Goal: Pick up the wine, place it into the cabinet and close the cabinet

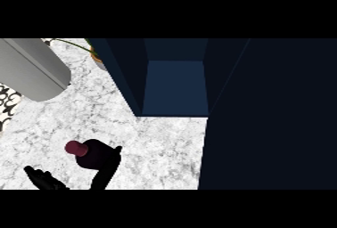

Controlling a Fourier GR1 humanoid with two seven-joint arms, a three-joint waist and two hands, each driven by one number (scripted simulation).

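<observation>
**Left hand open beside the wine bottle, cabinet standing open**

The black left hand enters at the lower left edge of the head view. It is released. Its fingers are spread low on the left, and a strip of bare surface shows between them and the bottle. Its thumb stretches straight up along the bottle's right side. Thumb and bottle are both very dark, so I cannot tell whether they touch. Nothing is curled round the bottle.

The dark, near-black wine bottle with a rounded maroon cap stands on the white-and-grey marbled tabletop. It sits just above the hand in the view's lower left, with the cap pointing up and left. It is well apart from the cabinet and outside it.

Further up and to the right is the deep navy box-shaped cabinet. Its front is open, and a lighter blue inner surface shows in the opening. A broad, almost black panel joins the cabinet's right side and fills the right of the view from top to bottom.

Behind the cabinet's left wall are a thin green stem and a sliver of an orange pot. A large smooth grey cylinder lies slanted across the top left corner. Under it, at the left edge, is a black-and-white patterned patch.
</observation>
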